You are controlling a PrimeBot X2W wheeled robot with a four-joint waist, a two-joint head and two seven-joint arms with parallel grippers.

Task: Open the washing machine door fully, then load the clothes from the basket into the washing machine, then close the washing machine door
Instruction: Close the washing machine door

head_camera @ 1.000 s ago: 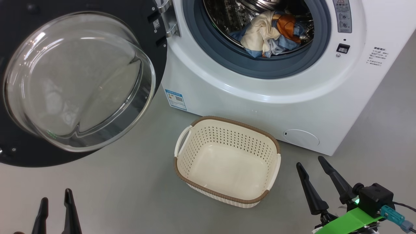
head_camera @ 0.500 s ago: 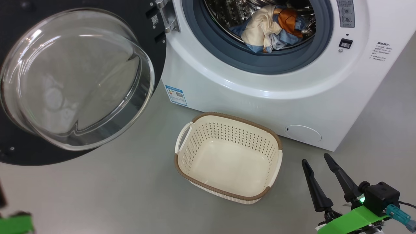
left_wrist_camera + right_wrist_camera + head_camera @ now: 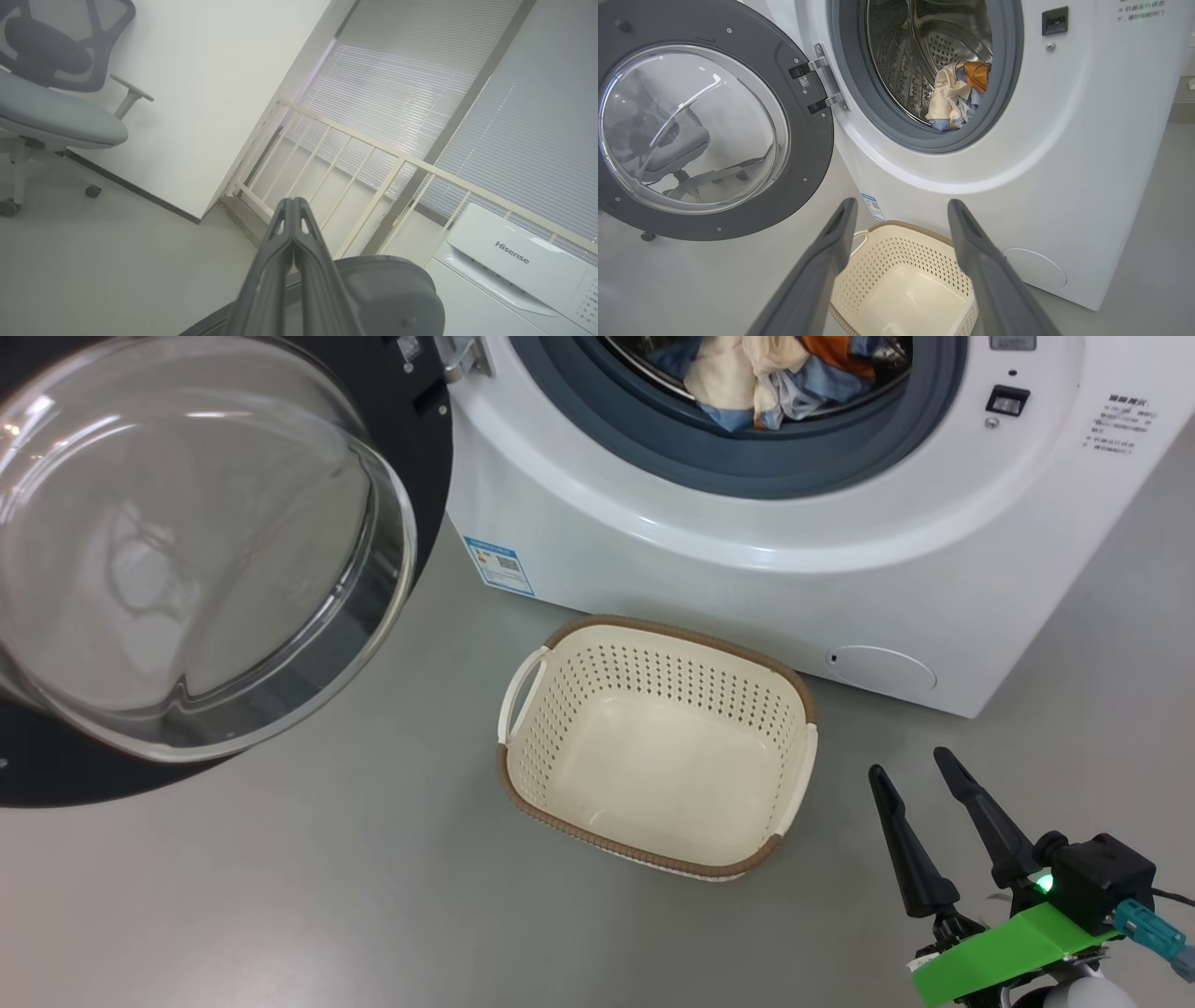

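Crumpled cream, blue and orange clothes (image 3: 738, 369) are seen inside the washing machine (image 3: 747, 579); left gripper (image 3: 292, 203) is closed, right gripper (image 3: 908, 763) parted.

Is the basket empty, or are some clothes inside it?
Empty. The basket shows a bare floor; the clothes lie in the washing machine drum.

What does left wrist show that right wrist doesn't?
Left wrist, not right wrist: the shut left end effector, a railing, window blinds, the branded top panel. Right wrist, not left wrist: the open right end effector, the clothes inside the drum, the empty basket. Both: the washing machine, its open door, the office chair (through the door glass in right wrist).
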